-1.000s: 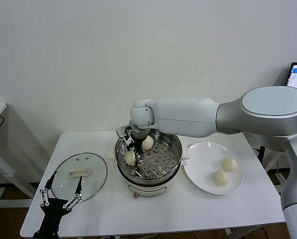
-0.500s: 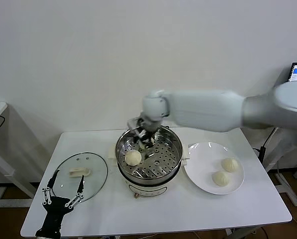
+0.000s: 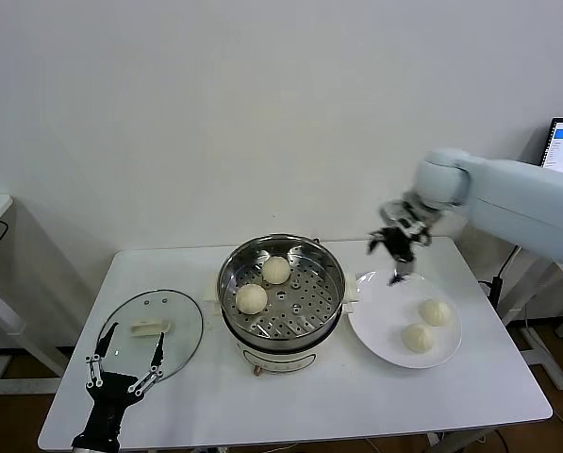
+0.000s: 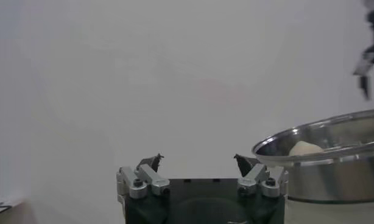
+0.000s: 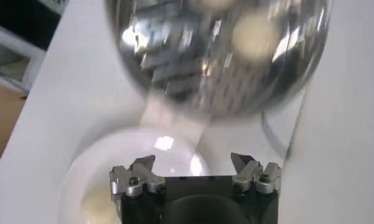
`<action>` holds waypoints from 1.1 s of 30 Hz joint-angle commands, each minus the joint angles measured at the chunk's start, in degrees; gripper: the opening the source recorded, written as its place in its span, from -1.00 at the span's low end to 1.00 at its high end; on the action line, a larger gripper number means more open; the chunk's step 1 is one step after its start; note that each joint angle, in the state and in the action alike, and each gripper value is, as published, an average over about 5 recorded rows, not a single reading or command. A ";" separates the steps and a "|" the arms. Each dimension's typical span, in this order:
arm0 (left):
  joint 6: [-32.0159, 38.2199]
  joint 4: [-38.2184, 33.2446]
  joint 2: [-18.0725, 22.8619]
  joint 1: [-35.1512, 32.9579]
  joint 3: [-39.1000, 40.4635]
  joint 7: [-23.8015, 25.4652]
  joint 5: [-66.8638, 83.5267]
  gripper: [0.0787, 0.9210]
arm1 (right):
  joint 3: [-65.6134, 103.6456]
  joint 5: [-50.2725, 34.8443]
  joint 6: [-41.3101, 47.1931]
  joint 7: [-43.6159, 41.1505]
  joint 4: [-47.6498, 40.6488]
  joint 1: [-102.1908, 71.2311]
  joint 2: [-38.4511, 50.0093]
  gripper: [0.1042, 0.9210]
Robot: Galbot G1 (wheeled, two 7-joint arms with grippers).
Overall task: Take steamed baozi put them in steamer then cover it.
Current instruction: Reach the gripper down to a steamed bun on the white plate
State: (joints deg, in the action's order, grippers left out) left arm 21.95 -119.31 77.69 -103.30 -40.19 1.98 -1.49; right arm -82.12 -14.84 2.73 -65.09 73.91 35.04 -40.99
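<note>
Right end effector spread wide, empty, above plate; left end effector wide near table's front-left corner by lid.

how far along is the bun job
About halfway. Two buns sit in the steamer. The right gripper, fingers open and holding nothing, hangs over the plate, where two buns wait. The lid lies on the table by the left gripper.
</note>
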 commanded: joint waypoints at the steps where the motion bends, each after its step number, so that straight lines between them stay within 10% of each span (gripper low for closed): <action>1: 0.07 0.01 -0.05 -0.17 -0.17 -0.02 -0.01 0.77 | 0.73 5.27 -4.70 0.40 -2.98 -10.73 8.91 0.76; 33: 0.46 -0.19 0.50 -1.07 -1.69 0.02 -0.21 0.77 | 4.65 4.38 -1.33 7.40 -7.19 -19.66 2.30 0.76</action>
State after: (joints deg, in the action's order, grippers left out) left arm 22.35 -119.38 78.17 -104.33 -41.75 1.97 -1.71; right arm -78.11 -10.73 1.26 -58.17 67.28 16.79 -38.50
